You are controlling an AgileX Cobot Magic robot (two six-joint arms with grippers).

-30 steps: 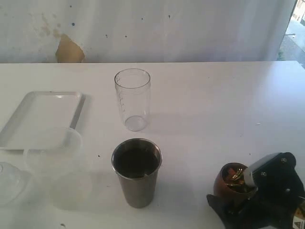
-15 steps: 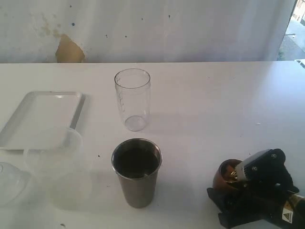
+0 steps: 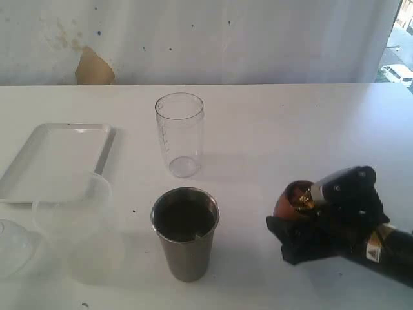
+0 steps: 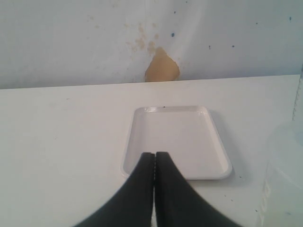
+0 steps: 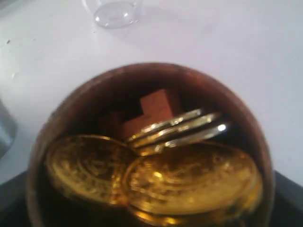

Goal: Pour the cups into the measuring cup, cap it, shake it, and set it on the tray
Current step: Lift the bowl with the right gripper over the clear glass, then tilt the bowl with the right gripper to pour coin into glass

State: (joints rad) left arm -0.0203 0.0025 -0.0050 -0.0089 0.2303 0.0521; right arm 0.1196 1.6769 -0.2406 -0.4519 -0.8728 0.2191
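Note:
My right gripper [image 3: 302,213] is shut on the brown wooden cup [image 3: 286,201] and holds it just above the table at the front right. The right wrist view looks into this cup [image 5: 90,97], which holds gold coins [image 5: 189,175] and a reddish block [image 5: 154,106]. The steel tumbler [image 3: 185,232] stands upright at the front middle with dark contents. Behind it stands the clear measuring cup [image 3: 179,132], open-topped and empty. The white tray [image 3: 55,161] lies at the left. My left gripper [image 4: 154,156] is shut on nothing, hovering near the tray's [image 4: 177,137] edge.
A frosted translucent container [image 3: 74,219] stands at the tray's front corner, with a clear lid [image 3: 10,248] at the left edge. The measuring cup's base [image 5: 116,12] shows beyond the wooden cup. A white wall backs the table.
My right gripper has closed on the wooden cup and carried it up and to the left, toward the middle of the table. The left arm has not moved.

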